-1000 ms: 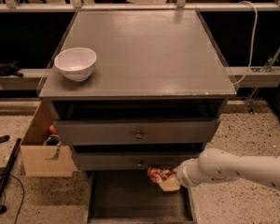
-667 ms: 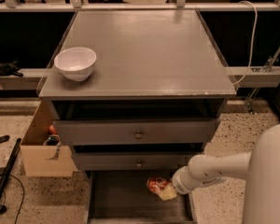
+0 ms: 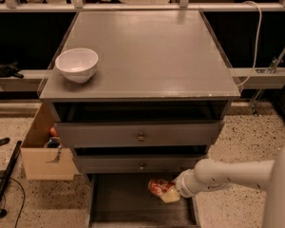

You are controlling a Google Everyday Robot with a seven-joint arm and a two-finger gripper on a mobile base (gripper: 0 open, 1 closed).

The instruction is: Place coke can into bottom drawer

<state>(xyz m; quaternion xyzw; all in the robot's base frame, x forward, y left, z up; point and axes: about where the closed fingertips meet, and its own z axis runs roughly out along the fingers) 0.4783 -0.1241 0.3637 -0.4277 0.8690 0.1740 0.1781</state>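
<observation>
One can to account for: where do we have it?

We have the coke can (image 3: pixel 157 186) off the dark floor of the bottom drawer (image 3: pixel 126 206), over its back right part and just below the front of the middle drawer (image 3: pixel 114 164). The gripper (image 3: pixel 167 192) sits at the can's right end, over the open drawer, and its fingers (image 3: pixel 171 196) look closed on the can; we see no gap between them and it.

Which way does it point?

We read it as lying over, not upright. Its long axis runs roughly left to right, dipping a little toward the gripper, one end aimed at the drawer's middle and the other taken up by the grip.

So what could go wrong for us from here?

Mostly a roll, we think. Released on its side from above the floor, the can could drop, bounce and roll toward the drawer's front or back. The middle drawer's front is also close overhead, so pulling the arm (image 3: pixel 232 174) straight up might catch it.

Anything else near?

Nothing we worry about. The white bowl (image 3: pixel 77 64) stands on the desk (image 3: pixel 147 51), well apart, and the cardboard box (image 3: pixel 40 161) sits beside the cabinet's left side, away from our path.
</observation>
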